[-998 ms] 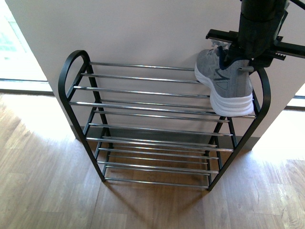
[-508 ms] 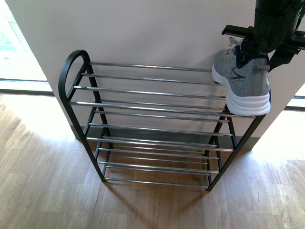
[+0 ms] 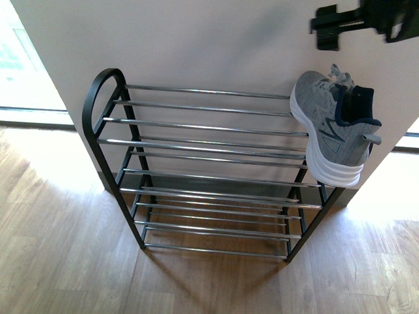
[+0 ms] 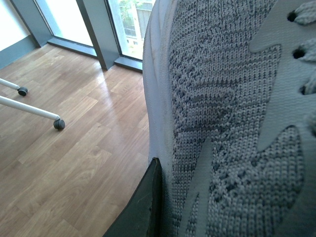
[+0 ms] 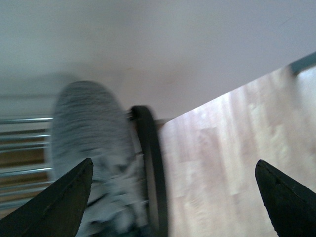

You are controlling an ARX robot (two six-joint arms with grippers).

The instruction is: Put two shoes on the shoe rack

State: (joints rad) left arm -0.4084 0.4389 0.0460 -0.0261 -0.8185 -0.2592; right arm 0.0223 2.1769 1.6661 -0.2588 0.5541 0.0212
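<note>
Lying open along the top tier of the rack, from its left end to past the middle. Blocking the right end of that tier with a sneaker, tilting, heel overhanging the front bar. Closing off the back of the rack with a wall. Hanging above the rack's right end, apart from the sneaker: right gripper, blurred, fingers spreading wide. Leaving gaps between the lower tiers for reaching in from the front. Keeping floor open in front of the rack and to its left.
</note>
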